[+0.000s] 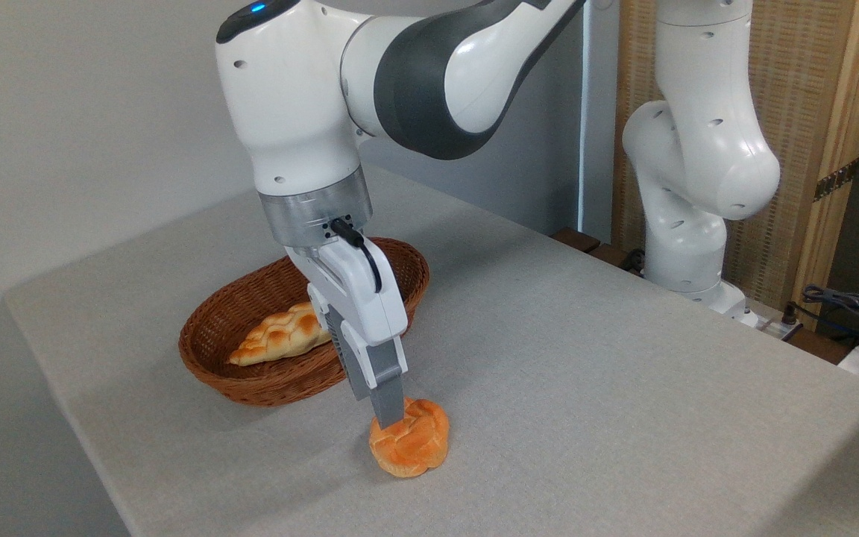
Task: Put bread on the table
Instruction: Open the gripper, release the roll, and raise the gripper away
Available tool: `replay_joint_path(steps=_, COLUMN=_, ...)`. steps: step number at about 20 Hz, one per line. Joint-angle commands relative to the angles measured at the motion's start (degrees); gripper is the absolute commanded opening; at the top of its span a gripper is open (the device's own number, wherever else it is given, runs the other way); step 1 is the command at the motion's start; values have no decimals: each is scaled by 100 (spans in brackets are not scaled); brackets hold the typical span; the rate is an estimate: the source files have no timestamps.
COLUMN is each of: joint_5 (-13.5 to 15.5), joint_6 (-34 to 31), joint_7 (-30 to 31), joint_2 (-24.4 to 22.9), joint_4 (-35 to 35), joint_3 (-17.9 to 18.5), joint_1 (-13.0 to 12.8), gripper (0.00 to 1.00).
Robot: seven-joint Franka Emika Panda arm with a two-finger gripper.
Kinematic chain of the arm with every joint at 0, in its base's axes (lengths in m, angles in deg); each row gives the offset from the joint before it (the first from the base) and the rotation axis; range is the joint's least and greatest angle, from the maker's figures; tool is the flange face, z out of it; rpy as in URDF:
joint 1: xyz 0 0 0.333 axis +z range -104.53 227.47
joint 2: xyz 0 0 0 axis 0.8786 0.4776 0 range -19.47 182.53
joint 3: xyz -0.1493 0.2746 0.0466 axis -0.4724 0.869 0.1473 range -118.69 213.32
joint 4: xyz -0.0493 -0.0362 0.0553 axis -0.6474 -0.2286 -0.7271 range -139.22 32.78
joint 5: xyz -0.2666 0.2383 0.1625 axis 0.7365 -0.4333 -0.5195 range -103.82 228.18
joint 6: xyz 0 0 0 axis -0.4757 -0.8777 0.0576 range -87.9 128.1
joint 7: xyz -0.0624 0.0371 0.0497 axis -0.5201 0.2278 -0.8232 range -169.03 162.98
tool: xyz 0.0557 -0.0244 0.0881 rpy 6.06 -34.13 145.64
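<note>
At left of centre the wicker basket (265,373) keeps the braided loaf (280,335), which isn't my job. Just right of it, lower centre, my claw (392,418) reaches down onto the bread (411,440), resting on the table (623,388) clear of the basket. My one visible finger touches its top; whether I grip it, I cannot tell. It's round, orange-golden, knotted.

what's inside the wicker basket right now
A long braided loaf lies inside the basket, its right end covered by the gripper. The basket floor behind the gripper body is hidden too.
</note>
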Motion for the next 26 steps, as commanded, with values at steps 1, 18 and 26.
replay_joint_path(steps=1, joint_5=-30, joint_6=-3, joint_7=100, joint_2=-143, joint_4=185, joint_3=29, joint_1=-36, gripper=100)
replay_joint_path(steps=18, joint_5=779, joint_6=-1418, joint_7=1647, joint_2=-221, joint_4=1602, joint_3=-604, joint_1=-1, gripper=100)
replay_joint_path(steps=26, joint_5=779, joint_6=-1708, joint_7=1374, joint_2=-319, joint_4=1505, joint_3=-1596, joint_1=1150, gripper=100)
